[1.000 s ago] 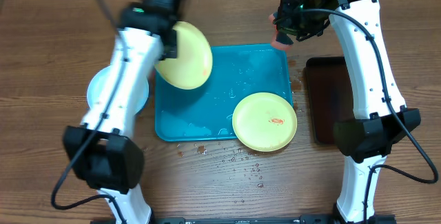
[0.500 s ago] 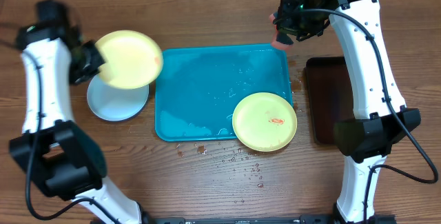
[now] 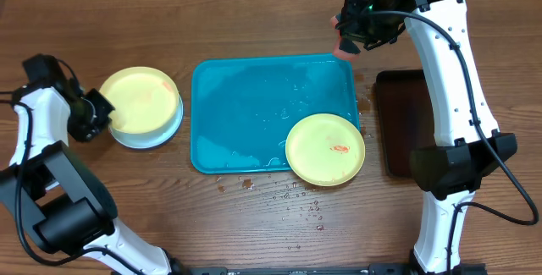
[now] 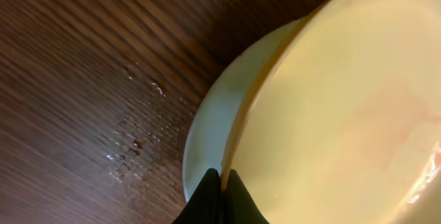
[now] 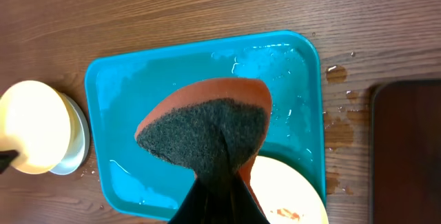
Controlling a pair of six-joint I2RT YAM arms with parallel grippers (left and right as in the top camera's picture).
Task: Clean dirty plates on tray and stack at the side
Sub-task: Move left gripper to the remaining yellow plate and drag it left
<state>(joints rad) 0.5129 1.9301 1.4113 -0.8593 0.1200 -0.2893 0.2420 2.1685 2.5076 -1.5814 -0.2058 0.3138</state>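
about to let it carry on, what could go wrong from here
1. The top plate sits off-centre on the blue plate, its rim pinched by the left end effector; on release it may slide off.
2. The smeared plate overhangs the wet tray's rim; pressing the sponge on it could tip or skid it.

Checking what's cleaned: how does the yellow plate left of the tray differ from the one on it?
The left yellow plate lies over the light blue plate, off the tray; the right yellow plate overhangs the tray's corner. The left claw pinches the left one's rim; the right one is untouched. The right one has a red-orange smear; the left only faint pinkish traces. Both are round.
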